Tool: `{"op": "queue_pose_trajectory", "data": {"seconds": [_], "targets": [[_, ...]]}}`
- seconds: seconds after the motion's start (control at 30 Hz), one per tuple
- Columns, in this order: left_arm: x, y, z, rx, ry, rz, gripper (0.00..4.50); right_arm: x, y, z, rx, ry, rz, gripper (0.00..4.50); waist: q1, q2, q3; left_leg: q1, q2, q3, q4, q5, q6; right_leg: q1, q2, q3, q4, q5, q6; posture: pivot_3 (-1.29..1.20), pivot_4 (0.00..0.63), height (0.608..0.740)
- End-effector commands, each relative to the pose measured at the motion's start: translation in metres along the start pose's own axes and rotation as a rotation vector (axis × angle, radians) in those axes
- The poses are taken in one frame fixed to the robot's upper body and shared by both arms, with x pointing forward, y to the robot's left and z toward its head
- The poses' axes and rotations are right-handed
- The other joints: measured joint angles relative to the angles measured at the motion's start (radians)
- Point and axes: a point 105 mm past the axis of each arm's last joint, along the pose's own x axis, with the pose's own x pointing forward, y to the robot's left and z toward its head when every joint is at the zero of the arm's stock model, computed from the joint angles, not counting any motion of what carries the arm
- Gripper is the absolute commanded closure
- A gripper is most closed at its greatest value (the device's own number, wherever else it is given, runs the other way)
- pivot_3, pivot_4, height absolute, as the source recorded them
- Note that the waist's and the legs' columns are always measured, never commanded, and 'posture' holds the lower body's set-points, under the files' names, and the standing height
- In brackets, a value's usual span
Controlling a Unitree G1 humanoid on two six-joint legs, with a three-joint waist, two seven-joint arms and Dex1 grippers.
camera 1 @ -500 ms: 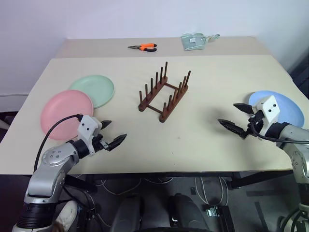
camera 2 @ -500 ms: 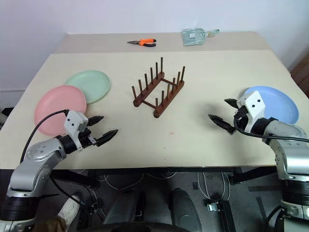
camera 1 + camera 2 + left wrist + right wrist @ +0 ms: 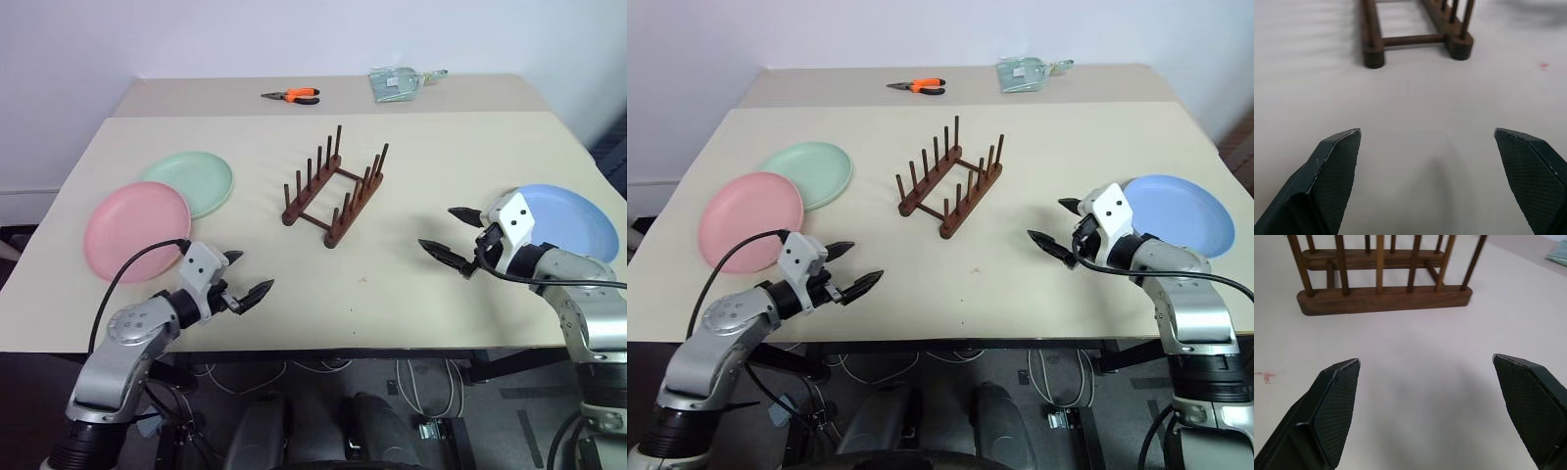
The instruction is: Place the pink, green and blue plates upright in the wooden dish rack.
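The pink plate lies flat at the table's left, with the green plate just behind it and partly under its rim. At the right edge the blue plate also lies flat. The wooden dish rack stands empty in the middle, also seen as the rack and the rack in the wrist views. My left gripper is open over bare table, right of the pink plate. My right gripper is open just left of the blue plate, pointing toward the rack. Neither holds anything.
Orange-handled pliers and a clear plastic packet lie on a second table at the back. The table's front edge runs just below both grippers. A small red mark is on the tabletop.
My left gripper has shifted a little to the right, away from the pink plate. My right gripper has moved left, away from the blue plate toward the rack. Both stay open.
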Motion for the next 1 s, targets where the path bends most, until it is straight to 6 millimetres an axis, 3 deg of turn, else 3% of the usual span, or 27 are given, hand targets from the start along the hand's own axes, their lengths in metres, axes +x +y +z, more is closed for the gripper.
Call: {"op": "queue_pose_trajectory", "data": {"seconds": [0.03,0.13,0.33,0.53,0.6,0.73,0.9,1.0], "targets": [[0.02,-0.01,0.003,-0.052,-0.017,0.017,0.01,0.002,0.019,0.01,-0.022,-0.037,0.044,0.06,0.002,0.0,0.0,0.0,0.0,0.0,0.0,0.0,0.0,0.0,0.0,0.0,0.0,0.0,0.0,0.0,0.15,0.74],[0.039,-0.025,0.004,-0.091,-0.028,0.015,0.01,0.006,0.036,0.009,-0.011,-0.039,0.072,0.06,0.0,0.0,0.0,0.0,0.0,0.0,0.001,0.0,0.0,0.0,0.0,0.0,0.0,0.0,0.0,0.0,0.15,0.74],[0.102,-0.039,-0.011,-0.071,0.081,0.094,0.01,0.007,0.063,0.01,0.024,-0.049,0.106,0.06,0.006,0.001,-0.001,0.0,0.0,0.0,0.002,0.0,0.0,0.001,0.002,0.0,0.001,0.001,0.001,0.0,0.15,0.74],[0.149,-0.053,0.0,-0.09,0.076,0.024,0.01,0.004,0.068,0.011,0.012,-0.038,0.101,0.06,0.005,0.0,-0.001,0.001,-0.001,0.0,0.003,0.0,0.0,0.003,0.002,0.0,0.001,0.001,0.002,0.0,0.15,0.74],[0.157,-0.055,0.002,-0.092,0.076,0.01,0.01,0.006,0.069,0.013,0.009,-0.043,0.104,0.06,0.004,0.0,-0.002,0.001,-0.001,0.0,0.003,0.0,0.0,0.004,0.002,-0.001,0.0,0.001,0.002,0.0,0.15,0.74],[0.162,-0.051,0.008,-0.128,0.033,0.028,1.25,0.009,0.07,0.015,-0.006,-0.048,0.105,0.0,0.002,0.0,-0.002,0.002,-0.001,-0.001,0.003,0.0,0.0,0.004,0.002,0.0,0.0,0.001,0.003,0.0,0.15,0.74],[0.158,-0.053,0.015,-0.095,-0.022,-0.032,3.55,0.009,0.073,0.011,-0.025,-0.026,0.125,0.0,0.003,0.0,-0.002,0.002,-0.001,-0.001,0.003,0.0,0.0,0.004,0.002,0.0,0.0,0.001,0.003,0.0,0.15,0.74],[0.153,-0.064,0.03,0.032,-0.103,-0.185,3.74,0.006,0.071,0.006,-0.034,0.0,0.131,0.0,0.002,0.0,-0.002,0.002,-0.001,-0.001,0.003,0.0,0.0,0.004,0.002,0.0,0.0,0.001,0.003,0.0,0.15,0.74]]}}
